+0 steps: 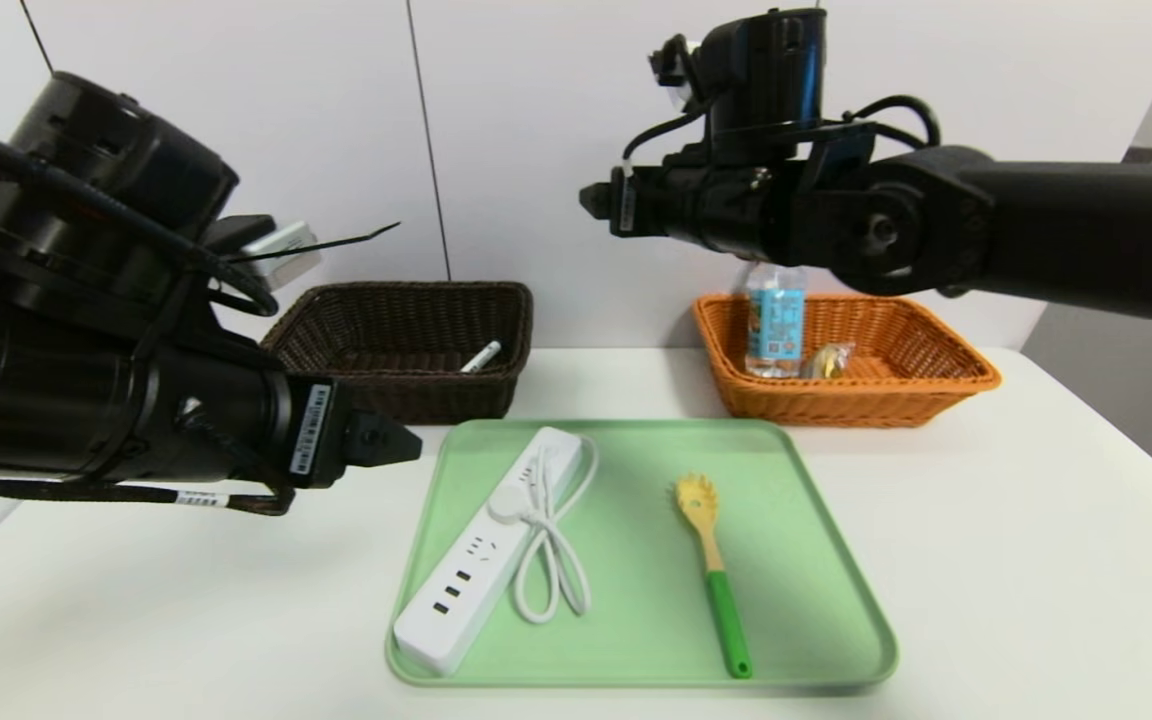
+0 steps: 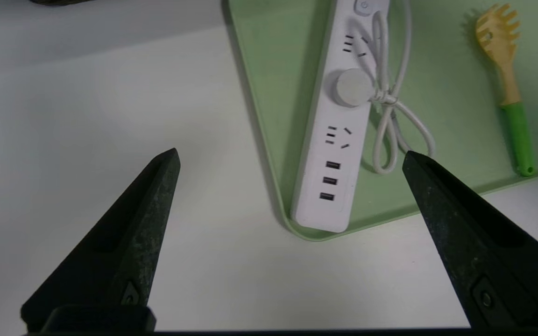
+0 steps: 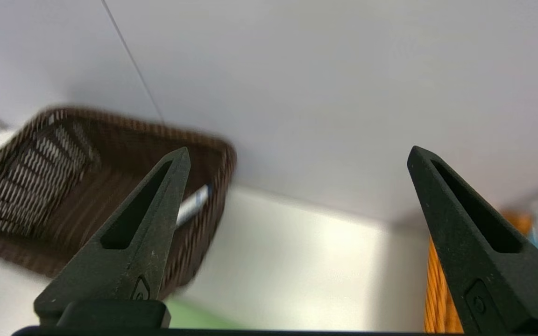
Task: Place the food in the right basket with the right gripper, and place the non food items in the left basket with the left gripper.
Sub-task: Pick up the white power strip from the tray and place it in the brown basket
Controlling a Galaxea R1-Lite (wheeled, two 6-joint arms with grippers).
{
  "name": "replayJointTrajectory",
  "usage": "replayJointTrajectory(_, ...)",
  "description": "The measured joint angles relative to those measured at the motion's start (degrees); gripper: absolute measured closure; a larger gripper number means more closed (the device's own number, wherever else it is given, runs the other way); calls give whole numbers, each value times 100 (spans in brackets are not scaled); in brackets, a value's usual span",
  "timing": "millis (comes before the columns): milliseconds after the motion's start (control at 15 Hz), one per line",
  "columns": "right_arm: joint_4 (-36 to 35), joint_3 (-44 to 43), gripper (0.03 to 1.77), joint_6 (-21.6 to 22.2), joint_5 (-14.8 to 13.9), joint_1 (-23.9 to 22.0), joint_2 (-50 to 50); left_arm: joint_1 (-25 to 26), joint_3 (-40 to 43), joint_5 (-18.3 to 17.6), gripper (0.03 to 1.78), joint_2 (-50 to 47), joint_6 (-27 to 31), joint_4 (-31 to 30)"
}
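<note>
The water bottle (image 1: 774, 322) stands upright in the orange basket (image 1: 921, 385), with the wrapped snack (image 1: 828, 362) lying just beside it. The marker (image 1: 481, 357) lies slanted in the dark basket (image 1: 331, 330).

On the green tray (image 1: 816, 560), the power strip (image 1: 491, 545) lies long, its far end tipped toward the orange basket. The pasta spoon (image 1: 711, 560) points its fork end away from the robot and its green handle toward it.

The right gripper (image 3: 297, 156) is high above the surface (image 1: 1036, 560), its fingers wide apart and empty. The left gripper (image 2: 290, 158) hangs by the tray's corner, also wide apart and empty.
</note>
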Motion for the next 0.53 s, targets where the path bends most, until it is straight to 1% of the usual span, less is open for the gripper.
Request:
replayJointTrajectory(67, 668, 0, 18, 383, 213, -123, -171, -154, -168, -6, 12, 122, -118, 9)
replayJointTrajectory(267, 2759, 11, 15, 1510, 1152, -553, -691, -641, -667, -33, 12, 540, -631, 33)
replayJointTrajectory(333, 3335, 13, 14, 1790, 1396, -622, -844, -811, -788, -41, 12, 667, -730, 22)
replayJointTrajectory(400, 3807, 28, 14, 1987, 1510, -661, -976, -1000, -905, -52, 12, 807, -774, 1)
replayJointTrajectory(533, 4363, 66, 13, 2015, 1537, -702, -1185, -1297, -1135, -56, 12, 1051, -796, -20)
